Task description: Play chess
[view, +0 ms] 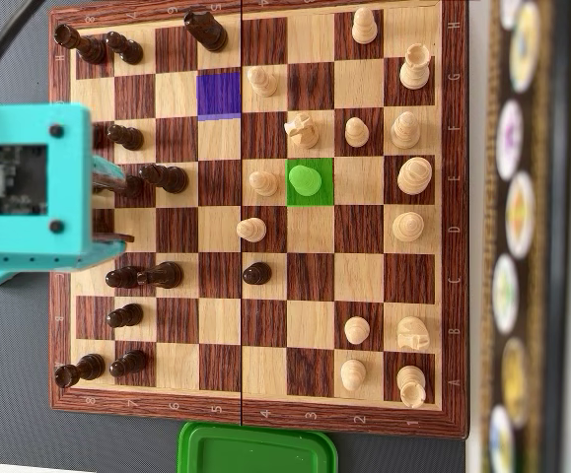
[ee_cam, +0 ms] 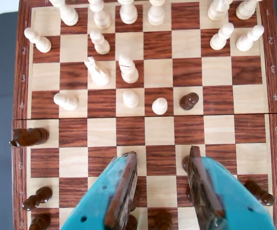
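we see the chessboard (view: 255, 419) mid-game, wood squares, one tinted green, one purple. gripper (ee_cam: 162, 165) hangs over the dark side's rows w/ fingers apart, holding nothing — so we judge it's between moves, approach stage. next it likely needs to reach the green-lit pale piece (view: 306, 181) near centre — and clear the neighbours.

Chessboard (view: 255, 414), green-highlighted piece (view: 306, 180), purple square (view: 218, 96), teal arm (view: 24, 192)
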{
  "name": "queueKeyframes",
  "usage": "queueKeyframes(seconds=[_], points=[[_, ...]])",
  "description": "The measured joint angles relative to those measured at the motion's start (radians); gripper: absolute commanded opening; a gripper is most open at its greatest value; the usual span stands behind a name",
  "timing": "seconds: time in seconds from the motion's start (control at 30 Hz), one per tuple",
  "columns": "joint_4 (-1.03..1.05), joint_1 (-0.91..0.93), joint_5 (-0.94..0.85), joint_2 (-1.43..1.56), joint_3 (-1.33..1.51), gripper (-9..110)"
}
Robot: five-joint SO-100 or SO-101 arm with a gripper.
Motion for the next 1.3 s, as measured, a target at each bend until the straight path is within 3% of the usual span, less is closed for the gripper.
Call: queueKeyframes(seconds=[0.4, 1.3], points=[[-0.31, 0.0, 0.0, 0.288, 0.25, 16], [-1.522, -0.028, 0.0, 0.695, 0.793, 17]])
